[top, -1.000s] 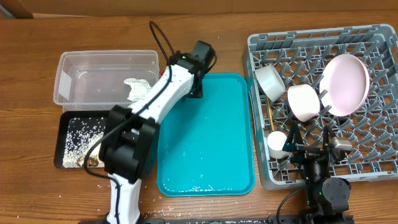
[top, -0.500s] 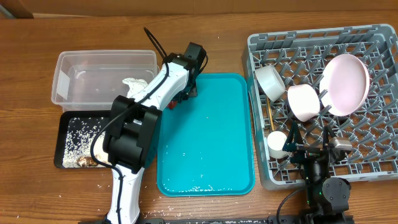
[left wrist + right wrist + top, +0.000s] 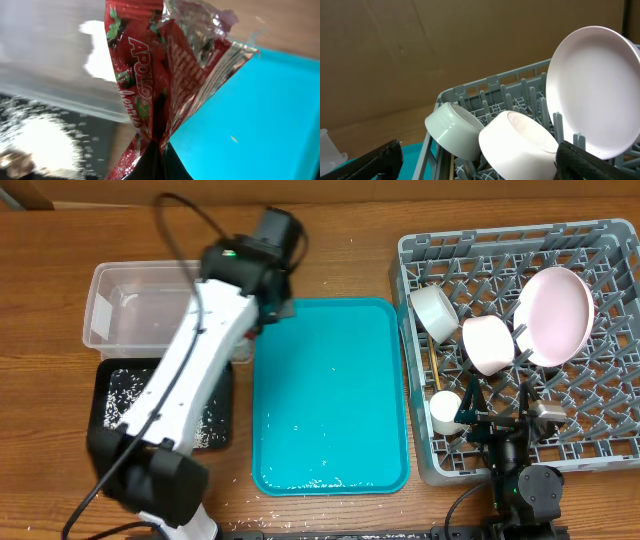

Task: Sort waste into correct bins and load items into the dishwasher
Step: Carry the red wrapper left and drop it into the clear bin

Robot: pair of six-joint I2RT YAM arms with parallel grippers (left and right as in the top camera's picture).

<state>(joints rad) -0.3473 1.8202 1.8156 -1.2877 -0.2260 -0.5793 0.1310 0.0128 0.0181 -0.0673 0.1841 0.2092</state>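
Observation:
My left gripper (image 3: 160, 162) is shut on the crumpled red wrapper (image 3: 150, 75), which hangs lifted over the seam between the teal tray and the clear tub (image 3: 45, 60). Overhead, the left gripper (image 3: 268, 308) sits at the tub's (image 3: 150, 305) right end, and the wrapper is hidden under the arm. The black tray (image 3: 118, 402) holds rice. In the grey dish rack (image 3: 600, 430) stand the plate (image 3: 555, 315), pink bowl (image 3: 487, 345), white bowl (image 3: 435, 310), cup (image 3: 447, 410) and chopsticks (image 3: 435, 370). My right gripper (image 3: 480, 162) is open, raised at the rack's near side.
The teal tray (image 3: 330, 395) lies between the bins and the rack, with a few rice grains on it. A blurred white patch (image 3: 97, 50) shows in the tub. My left arm crosses over the tub and the black tray. Brown wooden table surrounds everything.
My left gripper shut on the red wrapper at the teal tray's top-left corner, lifted it and swung left toward the clear tub. The right arm has not moved.

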